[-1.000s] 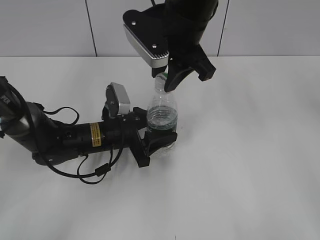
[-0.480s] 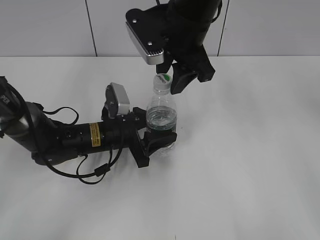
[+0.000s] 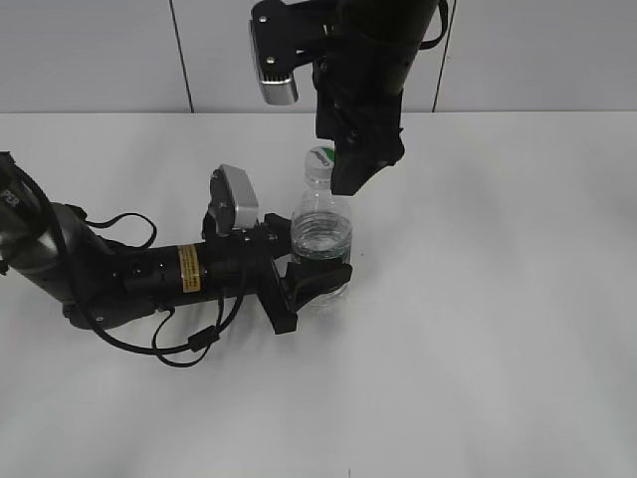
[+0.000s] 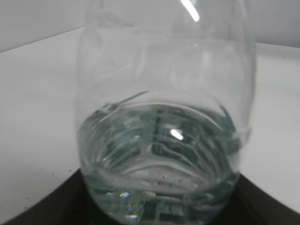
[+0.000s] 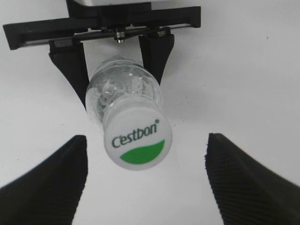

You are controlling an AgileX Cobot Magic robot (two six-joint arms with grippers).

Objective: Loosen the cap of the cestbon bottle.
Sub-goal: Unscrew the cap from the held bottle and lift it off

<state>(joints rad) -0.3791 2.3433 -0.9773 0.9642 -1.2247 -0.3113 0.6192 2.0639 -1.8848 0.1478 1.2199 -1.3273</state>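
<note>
Cap (image 5: 138, 136) free, right gripper (image 5: 145, 180) spread wide around it.
Cestbon bottle (image 3: 321, 235) stands upright mid-table, left gripper (image 3: 317, 282) clamped on its lower body. A second ago the right fingers straddled the cap; now open but still astride it, probably resetting for another twist. Cap still on.

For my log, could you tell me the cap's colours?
The cap is white with green print, clearest in the right wrist view.
</note>
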